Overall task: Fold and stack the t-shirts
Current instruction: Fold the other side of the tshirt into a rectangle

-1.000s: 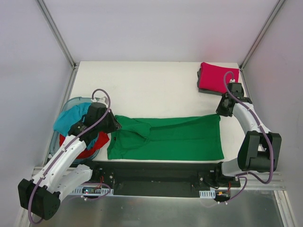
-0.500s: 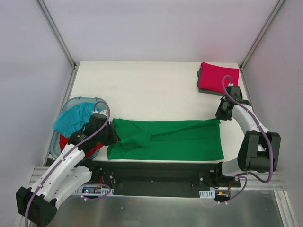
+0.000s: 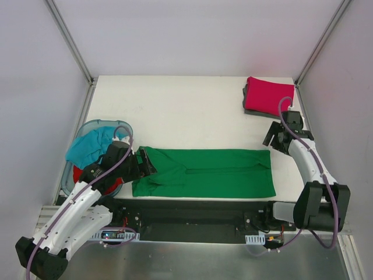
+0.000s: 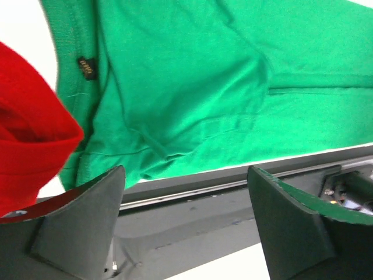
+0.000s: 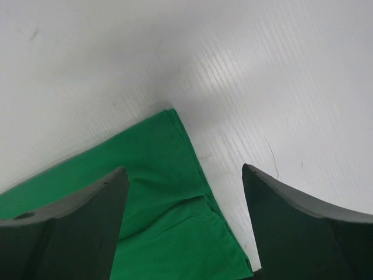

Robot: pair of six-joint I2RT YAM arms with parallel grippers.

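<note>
The green t-shirt is seen laid flat along the near edge of the table. The left gripper is held spread and empty over its collar end. The right gripper is spread above its far right corner. A crimson-pink t-shirt is folded at back right.

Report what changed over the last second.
The far edge of the bright green t-shirt came toward the near edge, so it lies narrower. The left gripper drew back nearward with it; the right gripper lifted off the far right corner. Both sets of fingers now stand open. The folded crimson-pink t-shirt and translucent pale-blue plastic tub stayed put.
</note>
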